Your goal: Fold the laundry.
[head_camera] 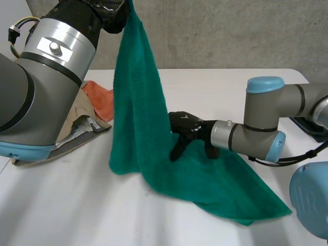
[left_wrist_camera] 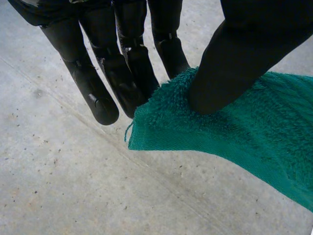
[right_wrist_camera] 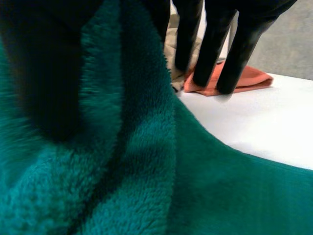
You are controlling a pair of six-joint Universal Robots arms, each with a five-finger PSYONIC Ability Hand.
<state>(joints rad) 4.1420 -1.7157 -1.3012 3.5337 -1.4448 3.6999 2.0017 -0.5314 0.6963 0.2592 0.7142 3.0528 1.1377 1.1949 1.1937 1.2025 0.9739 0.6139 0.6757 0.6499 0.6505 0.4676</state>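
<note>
A green towel hangs from my left hand, which is raised high at the back left. Its lower part lies spread on the white table toward the front right. In the left wrist view the thumb and fingers pinch one corner of the towel. My right hand is low over the table at the hanging towel's right edge. In the right wrist view its thumb rests against the towel while its straight fingers stand apart behind the edge.
A pile of laundry lies at the left behind my left arm, with an orange cloth on a beige one. The orange cloth lies beyond my right fingertips. A dark object sits at the table's right edge.
</note>
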